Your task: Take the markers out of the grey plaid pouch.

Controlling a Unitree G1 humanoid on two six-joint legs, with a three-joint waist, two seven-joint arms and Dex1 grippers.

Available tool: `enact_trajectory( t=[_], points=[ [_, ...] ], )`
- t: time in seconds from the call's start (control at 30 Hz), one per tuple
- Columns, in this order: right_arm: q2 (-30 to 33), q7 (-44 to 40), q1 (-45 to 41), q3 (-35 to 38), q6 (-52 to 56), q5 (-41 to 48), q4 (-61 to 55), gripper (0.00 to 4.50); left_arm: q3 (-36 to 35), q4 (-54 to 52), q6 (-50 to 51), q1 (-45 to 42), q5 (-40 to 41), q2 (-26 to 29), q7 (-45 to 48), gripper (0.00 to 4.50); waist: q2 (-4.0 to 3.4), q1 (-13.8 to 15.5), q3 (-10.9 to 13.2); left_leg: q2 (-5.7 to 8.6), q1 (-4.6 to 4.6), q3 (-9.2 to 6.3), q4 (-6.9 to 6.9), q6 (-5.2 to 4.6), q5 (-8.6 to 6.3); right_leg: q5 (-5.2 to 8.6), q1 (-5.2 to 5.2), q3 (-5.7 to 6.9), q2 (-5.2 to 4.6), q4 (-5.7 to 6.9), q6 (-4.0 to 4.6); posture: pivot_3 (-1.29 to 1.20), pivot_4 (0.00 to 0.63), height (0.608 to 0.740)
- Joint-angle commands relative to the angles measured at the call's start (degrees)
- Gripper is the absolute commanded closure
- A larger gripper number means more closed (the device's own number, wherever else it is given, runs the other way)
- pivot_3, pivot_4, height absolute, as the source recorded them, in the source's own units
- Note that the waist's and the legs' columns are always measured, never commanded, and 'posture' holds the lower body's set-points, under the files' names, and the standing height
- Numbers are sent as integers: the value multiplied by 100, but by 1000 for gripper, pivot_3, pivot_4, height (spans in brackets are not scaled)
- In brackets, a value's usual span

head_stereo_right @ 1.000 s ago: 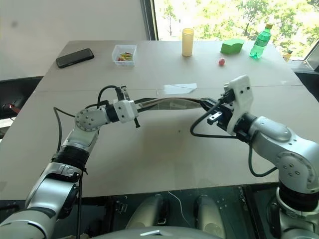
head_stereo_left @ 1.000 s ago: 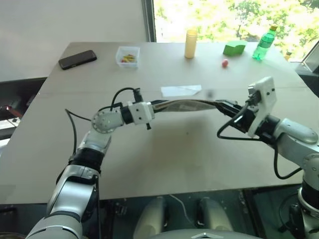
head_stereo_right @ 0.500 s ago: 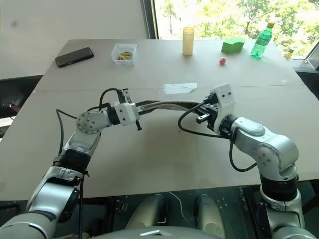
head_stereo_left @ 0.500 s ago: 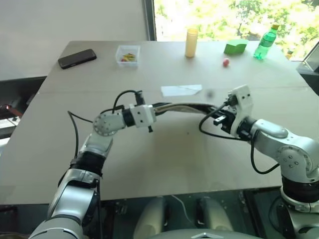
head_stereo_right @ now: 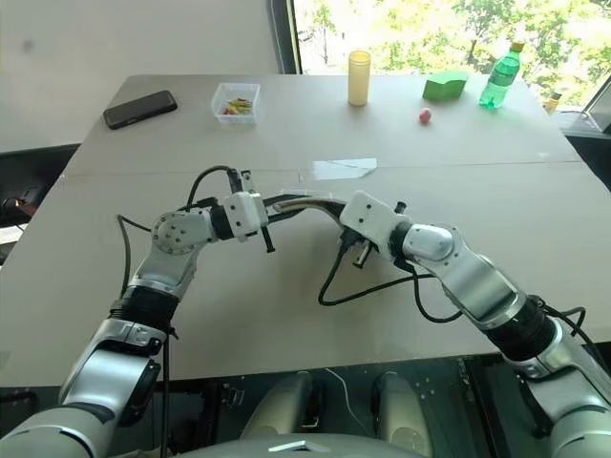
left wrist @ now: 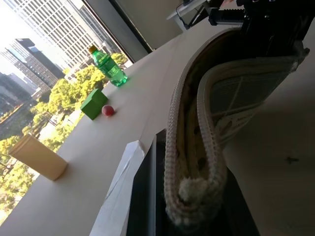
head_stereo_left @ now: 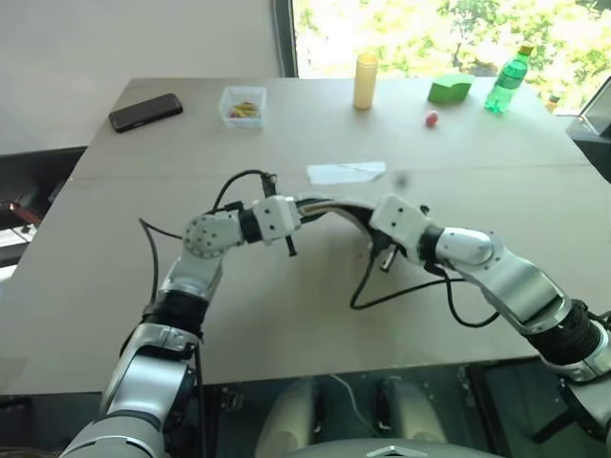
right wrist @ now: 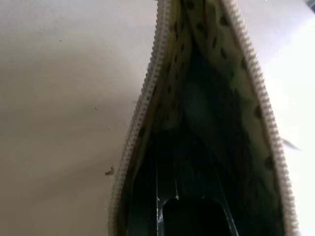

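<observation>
The grey plaid pouch [head_stereo_left: 334,204] hangs above the middle of the bench [head_stereo_left: 286,305], its left end pinched in the fully closed left end effector [left wrist: 197,196], and its zipper mouth gapes so the spotted yellow lining shows. The right end effector [right wrist: 189,206] pokes into that mouth at the pouch's three o'clock end, fingers nearly together, and whether they grip anything I cannot tell. No markers lie out on the bench, so I judge the task barely begun: the pouch is open and entered, with every marker left to draw out.
</observation>
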State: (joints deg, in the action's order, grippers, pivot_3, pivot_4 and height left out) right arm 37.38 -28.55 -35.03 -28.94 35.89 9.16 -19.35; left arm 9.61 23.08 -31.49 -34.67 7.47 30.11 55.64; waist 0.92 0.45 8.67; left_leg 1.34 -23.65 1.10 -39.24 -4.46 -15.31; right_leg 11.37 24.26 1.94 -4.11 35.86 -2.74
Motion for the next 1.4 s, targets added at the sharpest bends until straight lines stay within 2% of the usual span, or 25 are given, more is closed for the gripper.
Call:
enact_trajectory(
  t=[0.03,0.1,0.17,0.27,0.4,0.5,0.7,0.87,1.0,1.17,1.3,1.4],
  points=[
    [100,-211,-251,-129,-683,-812,312,3110,-109,-153,-85,-8,211,69,255,4500,0,1,0,-1,1,0,0,0,0,0,0,0,1,1,0,0,150,740],
    [47,-199,-277,-163,-895,-1154,546,2311,-136,-130,-66,-9,244,63,334,4500,0,1,0,-1,2,0,0,1,0,0,0,0,1,1,0,0,150,740],
    [4,-300,-289,-207,-1055,-1405,686,1305,-159,-121,-14,-6,304,62,448,4500,0,14,0,-1,1,0,0,1,1,0,0,0,1,2,0,0,150,740],
    [-113,-490,-337,-292,-1262,-1713,858,1305,-189,-172,255,26,525,83,740,4500,0,20,0,0,-1,1,0,1,1,0,0,0,0,-1,0,0,150,740],
    [-496,-725,-396,-80,-1224,-1593,862,1305,-242,-230,697,1,807,118,1090,4500,0,16,0,-1,-2,1,0,1,1,0,2,-1,1,-1,0,0,150,740],
    [-470,-919,-437,-158,-1359,-1852,954,1305,-275,-264,1139,-40,998,159,1348,4500,-1,22,0,-2,-1,0,0,2,1,0,2,0,3,2,0,0,150,740],
    [-395,-1099,-384,-225,-1778,-2383,1283,1305,-415,-116,1254,-145,993,174,1451,4500,0,22,0,3,-1,0,-3,2,1,0,0,-2,2,0,0,0,150,740],
    [-651,-1027,-676,-217,-1960,-2747,1804,1305,-491,-92,1457,-231,1172,144,1689,4500,-1,1,0,-1,0,0,-2,4,2,0,3,-1,5,3,1,0,150,740],
    [-854,-696,-815,-432,-2296,-3341,2532,1305,-529,-91,1593,-271,1259,101,1863,4500,-1,-20,0,0,2,0,-1,6,3,0,2,-2,5,4,1,0,150,740],
    [-1357,211,-966,-575,-2564,-3998,3639,1305,-578,-84,1807,-301,1325,78,1983,4500,-1,-71,0,2,0,0,-1,9,5,0,4,-3,5,3,1,0,150,740],
    [-2172,1159,-969,-311,-3167,-3760,4280,1305,-596,-124,1839,-226,1309,64,1971,4500,-1,-130,1,2,2,-3,4,19,11,0,4,-3,5,4,1,0,150,740],
    [-2512,1460,-996,-227,-3564,-3668,4863,1305,-610,-222,1834,-112,1279,45,1983,4500,0,-169,0,-1,6,-5,14,31,17,0,8,-6,10,9,1,0,150,740]
  ],
)
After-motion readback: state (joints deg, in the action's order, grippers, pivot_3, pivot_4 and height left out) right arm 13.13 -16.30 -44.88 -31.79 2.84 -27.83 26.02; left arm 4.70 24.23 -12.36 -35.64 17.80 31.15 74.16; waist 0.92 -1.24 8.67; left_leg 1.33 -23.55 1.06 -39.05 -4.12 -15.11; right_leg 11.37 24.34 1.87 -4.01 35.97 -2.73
